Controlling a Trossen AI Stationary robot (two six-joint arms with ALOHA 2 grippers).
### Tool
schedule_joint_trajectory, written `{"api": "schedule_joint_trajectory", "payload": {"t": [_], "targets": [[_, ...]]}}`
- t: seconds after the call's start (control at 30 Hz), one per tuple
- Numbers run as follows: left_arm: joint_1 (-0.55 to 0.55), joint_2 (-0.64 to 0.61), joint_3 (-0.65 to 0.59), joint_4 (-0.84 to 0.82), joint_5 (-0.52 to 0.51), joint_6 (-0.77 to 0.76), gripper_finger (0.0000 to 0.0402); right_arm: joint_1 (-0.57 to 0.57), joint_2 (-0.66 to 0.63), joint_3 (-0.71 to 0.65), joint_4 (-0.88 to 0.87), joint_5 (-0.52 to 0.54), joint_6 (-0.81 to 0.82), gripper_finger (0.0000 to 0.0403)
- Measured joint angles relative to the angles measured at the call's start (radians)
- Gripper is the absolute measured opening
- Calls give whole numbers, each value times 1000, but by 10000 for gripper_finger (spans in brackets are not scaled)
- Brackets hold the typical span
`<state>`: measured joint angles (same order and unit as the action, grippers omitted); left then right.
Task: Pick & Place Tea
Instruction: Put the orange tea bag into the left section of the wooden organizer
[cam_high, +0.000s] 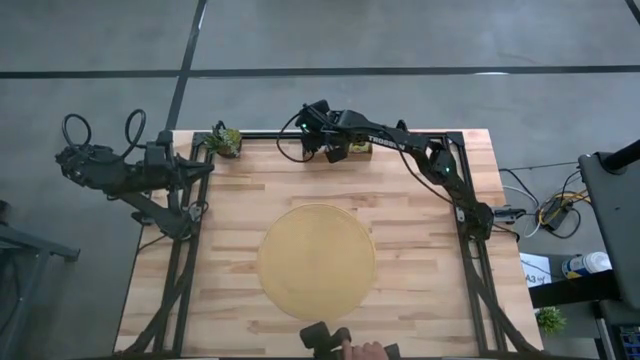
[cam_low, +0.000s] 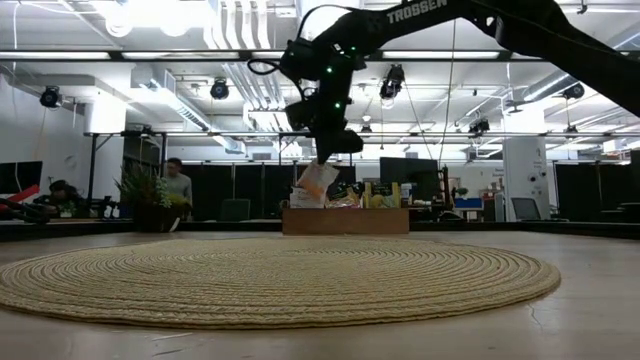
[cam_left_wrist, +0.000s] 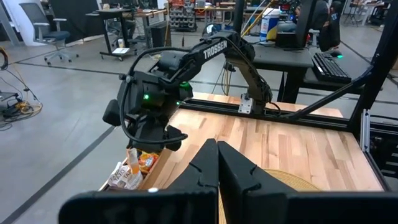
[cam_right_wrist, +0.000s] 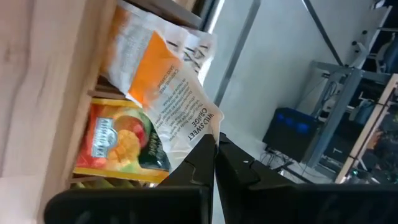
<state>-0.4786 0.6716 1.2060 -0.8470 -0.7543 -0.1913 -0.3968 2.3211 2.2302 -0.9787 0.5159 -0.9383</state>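
Here, the right gripper (cam_right_wrist: 212, 144) is pinched shut on the corner of a white-and-orange tea sachet (cam_right_wrist: 163, 81), the packet fanning out beyond the closed fingertips. In the low view the same sachet (cam_low: 317, 181) hangs from the gripper (cam_low: 327, 157) just above the wooden tray (cam_low: 345, 220) at the centre of the frame, so it appears lifted partway clear of the rest of the tea. A green-and-yellow sachet (cam_right_wrist: 121, 143) sits in the tray directly beneath it, and more packets (cam_left_wrist: 127, 174) show at the tray's end in the lower left of the left wrist view.

From above, the right arm stretches from the right side of the frame to the tray (cam_high: 360, 147) at the table's far edge, upper centre. The round woven mat (cam_high: 316, 260) lies bare in the middle of the table (cam_high: 420, 250), well apart from the tray, which looks the likely place for the sachet.

The left gripper (cam_left_wrist: 217, 155) is closed on nothing, and the left arm waits folded off the table's upper-left corner, out of the working arm's way. A small potted plant (cam_high: 226, 141) stands at that corner. A person's hand (cam_high: 362, 351) shows at the bottom edge.
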Motion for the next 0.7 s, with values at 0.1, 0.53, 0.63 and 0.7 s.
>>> {"api": "schedule_joint_trajectory", "payload": {"t": [0.1,0.53,0.63,0.7], "targets": [[0,0,0,0,-3,0,0,1,0,-25,24,-10,-4,8],[0,0,0,0,-5,0,0,1,1,-90,102,-22,-5,8],[0,0,0,0,-5,0,0,1,1,-97,107,-22,-8,8],[0,0,0,0,-5,0,0,1,1,-99,109,-22,-7,8]]}}
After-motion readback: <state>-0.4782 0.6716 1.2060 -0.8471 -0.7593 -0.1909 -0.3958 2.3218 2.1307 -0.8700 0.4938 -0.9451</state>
